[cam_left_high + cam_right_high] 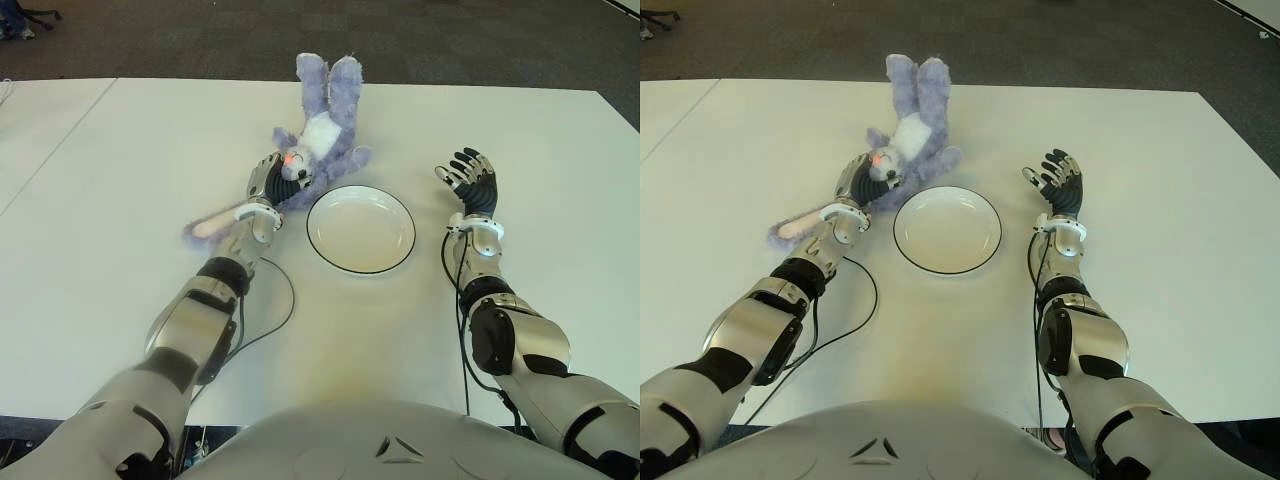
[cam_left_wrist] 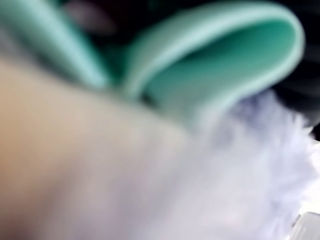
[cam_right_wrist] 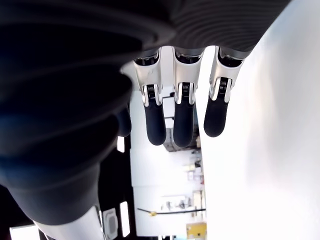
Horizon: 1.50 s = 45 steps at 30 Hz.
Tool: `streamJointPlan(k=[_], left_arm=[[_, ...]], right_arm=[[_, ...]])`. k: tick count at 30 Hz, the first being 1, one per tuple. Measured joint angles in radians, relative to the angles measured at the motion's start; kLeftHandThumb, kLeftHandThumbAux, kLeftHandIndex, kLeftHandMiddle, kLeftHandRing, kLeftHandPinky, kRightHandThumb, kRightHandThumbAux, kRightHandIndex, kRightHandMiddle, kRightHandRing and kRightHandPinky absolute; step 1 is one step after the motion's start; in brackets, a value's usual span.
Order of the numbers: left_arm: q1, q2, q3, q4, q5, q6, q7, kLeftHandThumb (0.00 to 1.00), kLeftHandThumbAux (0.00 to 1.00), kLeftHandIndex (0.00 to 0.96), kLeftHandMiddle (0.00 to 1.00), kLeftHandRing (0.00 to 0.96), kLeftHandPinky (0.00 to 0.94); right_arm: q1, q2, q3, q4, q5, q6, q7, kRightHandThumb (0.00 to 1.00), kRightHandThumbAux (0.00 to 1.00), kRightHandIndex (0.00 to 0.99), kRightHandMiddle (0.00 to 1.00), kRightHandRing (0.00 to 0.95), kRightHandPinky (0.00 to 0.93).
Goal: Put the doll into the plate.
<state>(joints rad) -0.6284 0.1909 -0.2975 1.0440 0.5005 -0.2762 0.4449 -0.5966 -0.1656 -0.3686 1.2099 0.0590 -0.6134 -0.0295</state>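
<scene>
The doll is a fuzzy lavender plush bunny with a white belly patch, a pale face with a pinkish-red nose, and long floppy ears that look pink inside. It's lying on its back on the bench, just beyond the far-left rim of the plate, legs pointing away from the robot and head nearest the plate. One long ear trails off to the left of the plate, running along under the left forearm. The plate itself is a plain white round one with a thin dark rim, nothing in it. The bench is flat white, with a seam line to its left part, and past its far edge there's dark carpet. The left hand sits right at the bunny's head, to the left of the plate, fingers curled around the head and ear base; its wrist view is filled with purple fur pressed against the palm, so it's gripping the doll. The right hand shows to the right of the plate, palm up off the bench, fingers spread and holding nothing.
</scene>
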Motion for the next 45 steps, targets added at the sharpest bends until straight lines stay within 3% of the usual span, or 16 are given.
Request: streamJointPlan(k=[10, 18, 27, 33, 38, 45], left_arm=[[-0.002, 0.019, 0.000, -0.043, 0.022, 0.026, 0.010, 0.742, 0.696, 0.441, 0.837, 0.830, 0.831], [0.044, 0.085, 0.004, -0.302, 0.074, 0.147, -0.012, 0.745, 0.694, 0.442, 0.833, 0.837, 0.811], [0.104, 0.140, 0.003, -0.599, 0.166, 0.220, -0.016, 0.746, 0.693, 0.442, 0.840, 0.837, 0.800], [0.110, 0.152, -0.008, -0.706, 0.243, 0.261, -0.017, 0.746, 0.692, 0.442, 0.852, 0.845, 0.818], [0.110, 0.158, -0.014, -0.750, 0.275, 0.270, -0.024, 0.747, 0.691, 0.443, 0.830, 0.827, 0.786], [0.112, 0.175, -0.021, -0.793, 0.307, 0.280, -0.031, 0.749, 0.690, 0.443, 0.838, 0.841, 0.826]], right_arm=[[-0.001, 0.000, 0.003, 0.000, 0.000, 0.000, -0.002, 0.079, 0.880, 0.207, 0.240, 0.235, 0.250], [-0.002, 0.000, 0.009, 0.000, -0.001, 0.000, -0.008, 0.077, 0.875, 0.200, 0.238, 0.232, 0.242], [-0.001, 0.000, 0.016, 0.000, -0.001, 0.000, -0.012, 0.086, 0.872, 0.197, 0.236, 0.232, 0.244], [-0.002, 0.000, 0.020, 0.000, -0.003, 0.000, -0.019, 0.094, 0.866, 0.196, 0.237, 0.233, 0.246], [-0.002, 0.000, 0.025, 0.000, -0.003, 0.000, -0.025, 0.097, 0.860, 0.206, 0.243, 0.237, 0.248], [-0.002, -0.001, 0.030, 0.000, -0.003, 0.000, -0.026, 0.086, 0.861, 0.203, 0.245, 0.238, 0.249]])
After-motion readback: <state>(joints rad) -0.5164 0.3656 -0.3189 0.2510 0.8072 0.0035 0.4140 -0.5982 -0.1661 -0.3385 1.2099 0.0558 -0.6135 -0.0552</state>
